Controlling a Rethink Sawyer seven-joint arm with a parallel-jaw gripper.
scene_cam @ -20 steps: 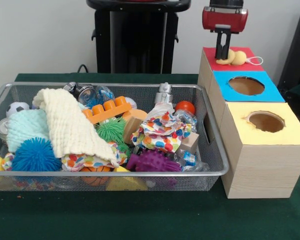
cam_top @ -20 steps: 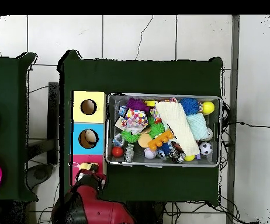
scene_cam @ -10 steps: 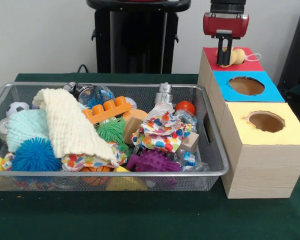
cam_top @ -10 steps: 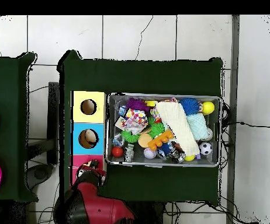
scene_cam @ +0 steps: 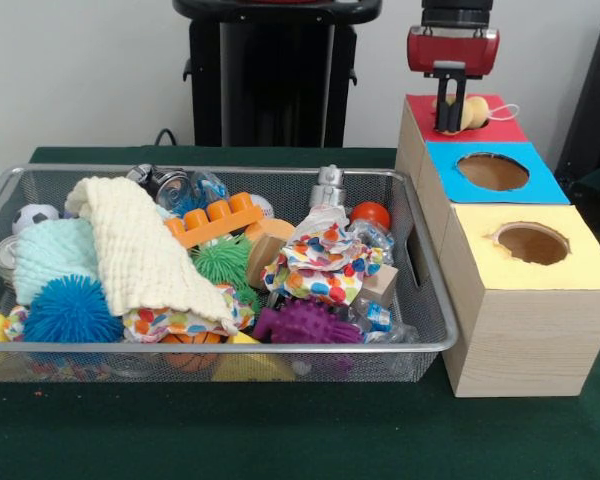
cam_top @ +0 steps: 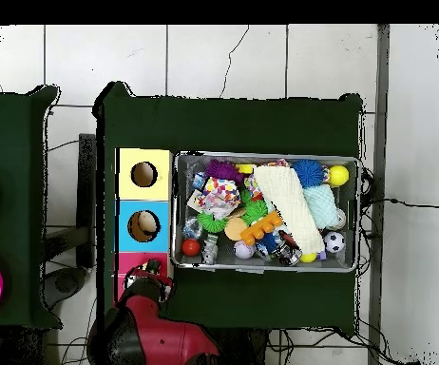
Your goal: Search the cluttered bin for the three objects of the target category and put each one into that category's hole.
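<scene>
Here we hover our hand (scene_cam: 450, 125) over the red box (scene_cam: 500, 128), pushing a wooden toy (scene_cam: 470, 110); next, push it into its hole.

1. The wire basket (scene_cam: 420, 250) sits on the table (scene_cam: 280, 440).
2. Three boxes (scene_cam: 525, 320) stand in a row, touching the basket's right side.
3. A towel (scene_cam: 140, 250) lies on the toys inside, left of the block (scene_cam: 215, 222).
</scene>
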